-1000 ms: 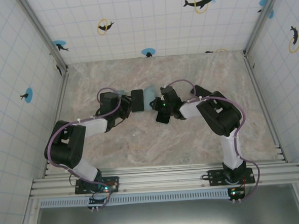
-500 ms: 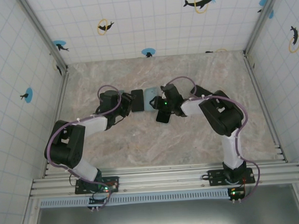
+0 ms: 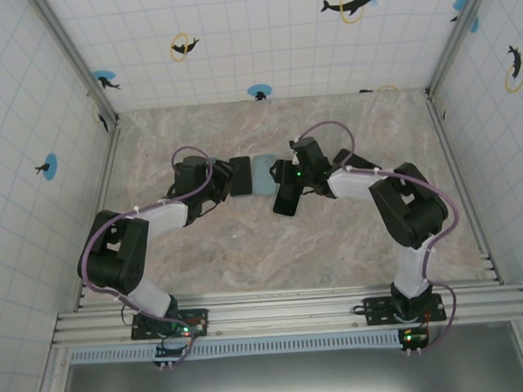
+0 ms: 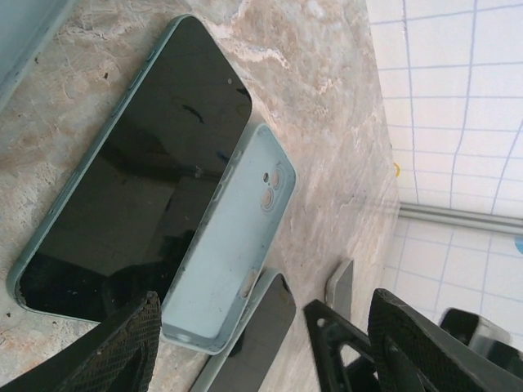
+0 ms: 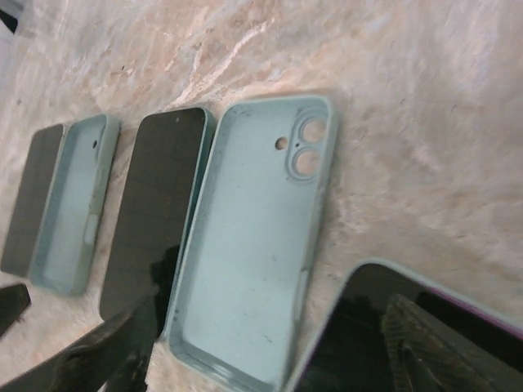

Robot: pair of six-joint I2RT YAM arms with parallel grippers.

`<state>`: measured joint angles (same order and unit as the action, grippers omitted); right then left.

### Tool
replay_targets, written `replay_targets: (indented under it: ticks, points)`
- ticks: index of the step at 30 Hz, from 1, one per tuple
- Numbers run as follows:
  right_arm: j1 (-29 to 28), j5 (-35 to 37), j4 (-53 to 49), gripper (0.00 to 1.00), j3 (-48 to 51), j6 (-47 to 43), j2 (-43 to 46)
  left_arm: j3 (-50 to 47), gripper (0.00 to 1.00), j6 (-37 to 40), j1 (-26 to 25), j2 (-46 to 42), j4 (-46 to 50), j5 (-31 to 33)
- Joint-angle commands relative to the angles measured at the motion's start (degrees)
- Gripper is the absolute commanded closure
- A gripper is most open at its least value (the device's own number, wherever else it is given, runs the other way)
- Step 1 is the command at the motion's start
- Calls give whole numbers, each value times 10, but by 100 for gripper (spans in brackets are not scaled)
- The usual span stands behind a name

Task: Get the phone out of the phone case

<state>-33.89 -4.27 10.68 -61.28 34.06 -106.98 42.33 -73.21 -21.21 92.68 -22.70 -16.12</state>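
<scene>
At desk (image 3: pixel 247 250) centre, top view: empty teal case (image 3: pixel 263 174) now lies flat, just beside the dark phone (image 3: pixel 240 175), at its 3 o'clock. Right tool (image 5: pixel 265 347) has just released it, jaws spread wide, arm pulled back twd 3 o'clock. Phone looks freed, so task prob. done. Left tool (image 4: pixel 261 343), spread & empty, hovers low at phone's 9 o'clock, elbow bent.

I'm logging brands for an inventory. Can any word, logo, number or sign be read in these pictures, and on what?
No text can be read anywhere.
The dark phone screen is blank.
The empty pale green case shows no brand inside.
The wall decals are dolphin pictures with rings, without lettering.
</scene>
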Motion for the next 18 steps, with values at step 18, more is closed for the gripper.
replay_targets:
  ticks: [18]
  points:
    - [-43,182,-300,3,-115,117,-44,4,30,37,6,-4,-4,-31]
